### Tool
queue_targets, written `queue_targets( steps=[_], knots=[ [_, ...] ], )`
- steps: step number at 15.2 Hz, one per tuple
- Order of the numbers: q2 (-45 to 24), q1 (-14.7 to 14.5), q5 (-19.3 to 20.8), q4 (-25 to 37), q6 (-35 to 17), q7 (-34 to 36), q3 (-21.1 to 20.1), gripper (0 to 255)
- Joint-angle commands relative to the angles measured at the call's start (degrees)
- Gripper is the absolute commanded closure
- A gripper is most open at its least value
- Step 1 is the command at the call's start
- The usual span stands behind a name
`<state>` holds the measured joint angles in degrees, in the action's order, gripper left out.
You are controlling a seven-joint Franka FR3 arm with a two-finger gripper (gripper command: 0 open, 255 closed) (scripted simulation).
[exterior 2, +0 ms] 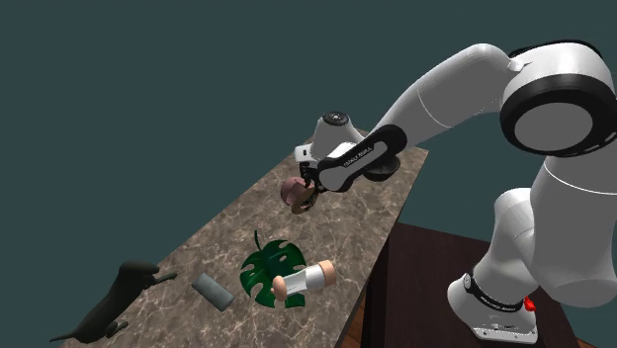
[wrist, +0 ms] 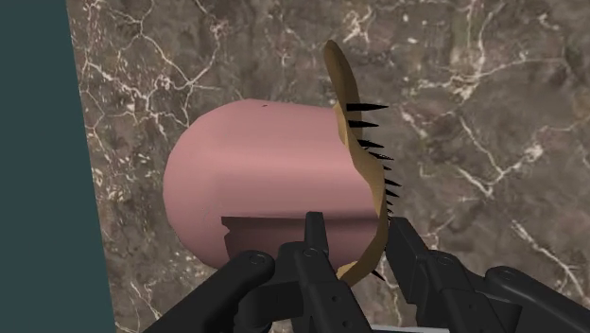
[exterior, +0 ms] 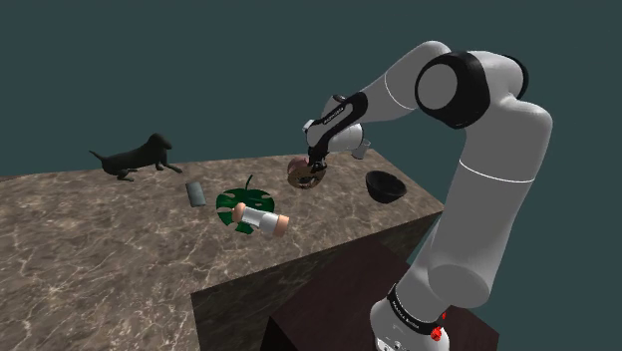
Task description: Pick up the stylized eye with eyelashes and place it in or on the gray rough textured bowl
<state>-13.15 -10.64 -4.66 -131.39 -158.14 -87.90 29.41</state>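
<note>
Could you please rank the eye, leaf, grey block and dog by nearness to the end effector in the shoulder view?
1. Stylized eye, at the end effector.
2. Green leaf, mid-table.
3. Grey block, beyond it.
4. Dog figurine, far left.

grpr (exterior 2: 313,194) holds pink eye (exterior 2: 294,192) | over marble tbl (exterior 2: 235,233) | dog fig (exterior 2: 111,301) lower left

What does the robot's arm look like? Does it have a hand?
The arm is made of fat, rounded white tubes with dark, round joints between them. Low down on it sits a little red mark. Its hand is a mostly white gripper with two blocky black fingers.
</note>
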Motion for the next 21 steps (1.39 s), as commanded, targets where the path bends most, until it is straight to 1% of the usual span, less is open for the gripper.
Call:
queue_targets(
  steps=[1, 10, 21],
  knots=[
    [-0.04, 0.0, 0.0, 0.01, -0.02, 0.01, -0.01, 255],
    [5.81, -2.06, 5.69, 1.29, 6.44, 3.66, 2.55, 255],
    [11.93, -2.96, 10.65, 4.35, 14.82, 6.65, 3.31, 255]
  ],
)
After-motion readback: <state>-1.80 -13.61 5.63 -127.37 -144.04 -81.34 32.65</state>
